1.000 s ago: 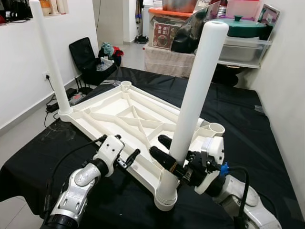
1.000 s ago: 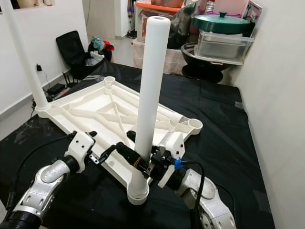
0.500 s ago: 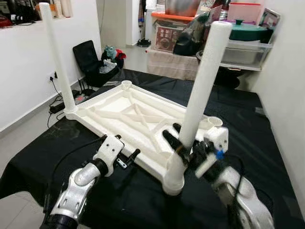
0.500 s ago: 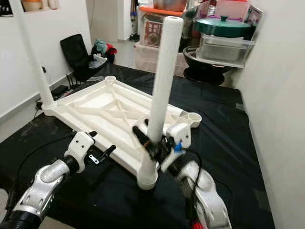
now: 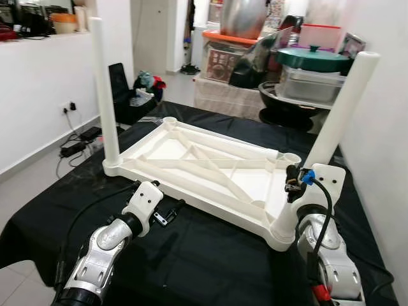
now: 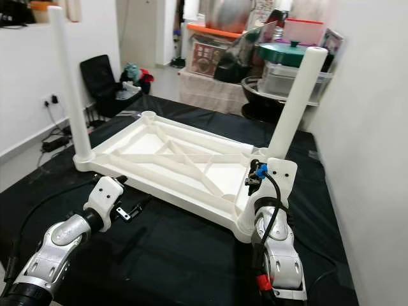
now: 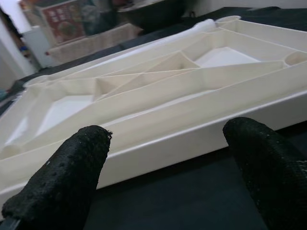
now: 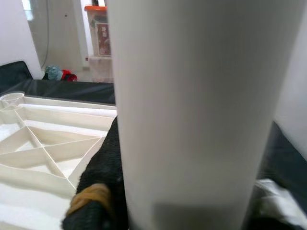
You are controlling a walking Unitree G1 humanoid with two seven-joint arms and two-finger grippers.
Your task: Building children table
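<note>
At lower right the right claw (image 5: 294, 210) gripped the white leg (image 5: 331, 137) seated in the upturned tabletop (image 5: 210, 169) (left claw (image 5: 171, 211) open, empty); pressing it home seemed next.

smooth white plastic tabletop (image 5: 210, 172), matt black cloth (image 5: 210, 255).

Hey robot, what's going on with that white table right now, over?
Right gripper clamped on near-corner leg. Left gripper open, facing upturned tabletop edge. One more leg standing; two sockets empty. Nothing in the way.
</note>
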